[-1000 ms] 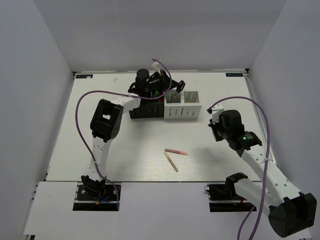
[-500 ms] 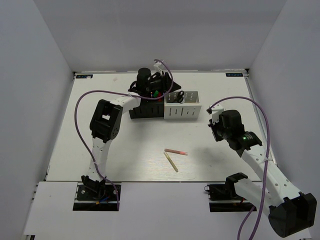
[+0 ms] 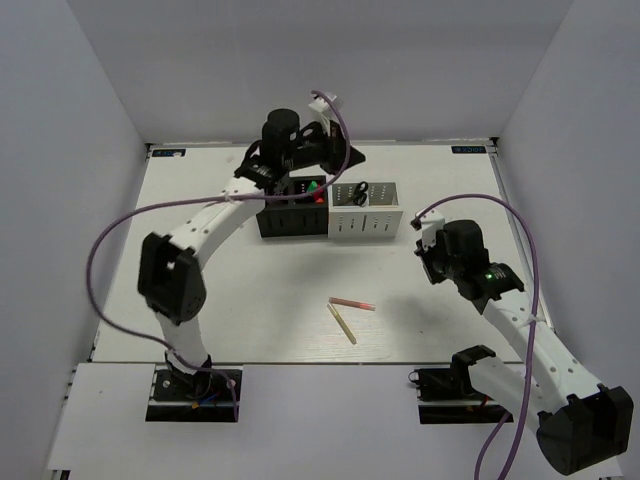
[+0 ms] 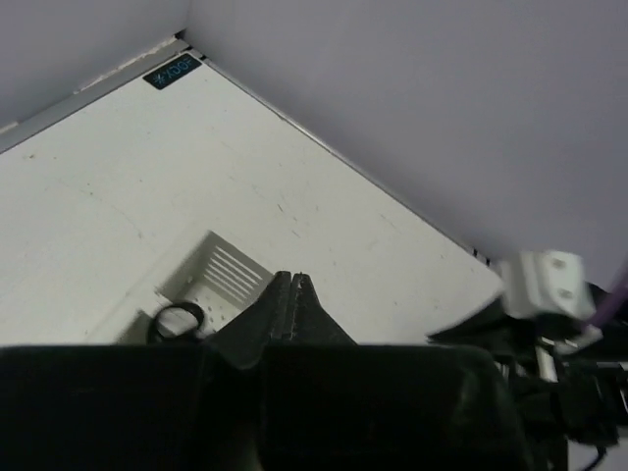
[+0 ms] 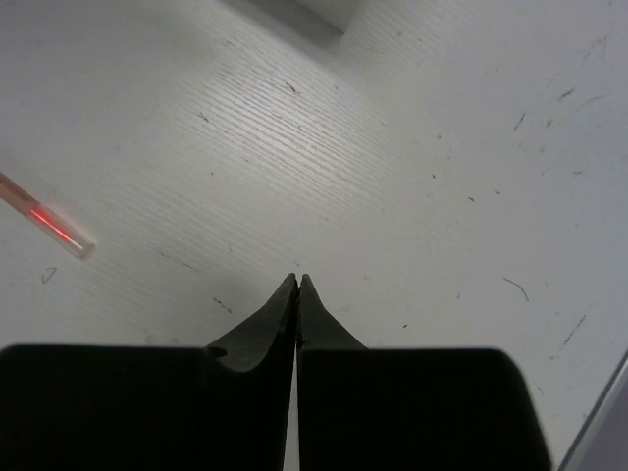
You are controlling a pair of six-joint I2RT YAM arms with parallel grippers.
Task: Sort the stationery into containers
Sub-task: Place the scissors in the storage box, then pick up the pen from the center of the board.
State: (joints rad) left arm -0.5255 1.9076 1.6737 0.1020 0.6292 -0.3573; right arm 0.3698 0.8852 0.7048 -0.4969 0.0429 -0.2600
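The holders stand in a row at the back, the black ones [image 3: 290, 218] on the left and the white ones [image 3: 366, 215] on the right. Highlighters with red and green caps [image 3: 315, 190] stand in a black holder. Black-handled scissors [image 3: 360, 190] stand in a white holder; their handle loop [image 4: 177, 319] shows in the left wrist view beside the white holder wall [image 4: 221, 270]. My left gripper [image 3: 340, 160] [image 4: 292, 280] is shut and empty, raised above and behind the holders. A thin pink stick [image 3: 352, 303] [image 5: 44, 221] and a pale wooden stick [image 3: 342, 323] lie on the table. My right gripper [image 3: 428, 245] [image 5: 297, 283] is shut and empty, right of the sticks.
White walls close the table [image 3: 230, 290] in at the back and on both sides. The left arm's purple cable [image 3: 120, 230] loops out over the left of the table. A corner of a holder [image 5: 294, 12] shows at the top of the right wrist view.
The left arm has risen, its elbow swinging left. The scissors now stand free in the white holder. The right arm has not moved.
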